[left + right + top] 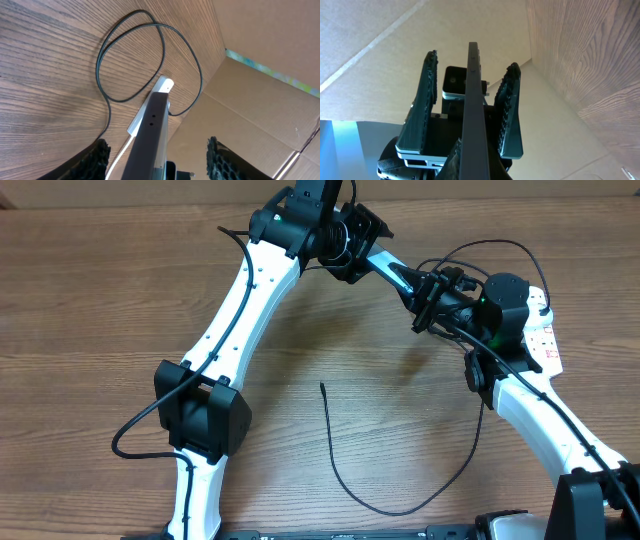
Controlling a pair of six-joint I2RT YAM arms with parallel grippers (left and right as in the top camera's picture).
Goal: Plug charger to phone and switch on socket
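Observation:
The phone (395,273) is held off the table between the two arms, a thin blue sliver from overhead. My right gripper (425,295) is shut on its right end; in the right wrist view the phone (472,90) runs edge-on out of my fingers (470,160). My left gripper (367,252) is open, its fingers either side of the phone (152,125) without touching it (160,157). The black charger cable (335,460) lies loose on the table, its tip (322,385) free at mid-table. The white socket strip (545,340) lies at the right, partly under my right arm. The charger's plug is hidden.
A cardboard wall (150,190) stands along the table's back edge, close behind both grippers. The cable also loops near the strip (480,248) and shows as a loop in the left wrist view (98,67). The left arm's own black cable (130,435) hangs at the left.

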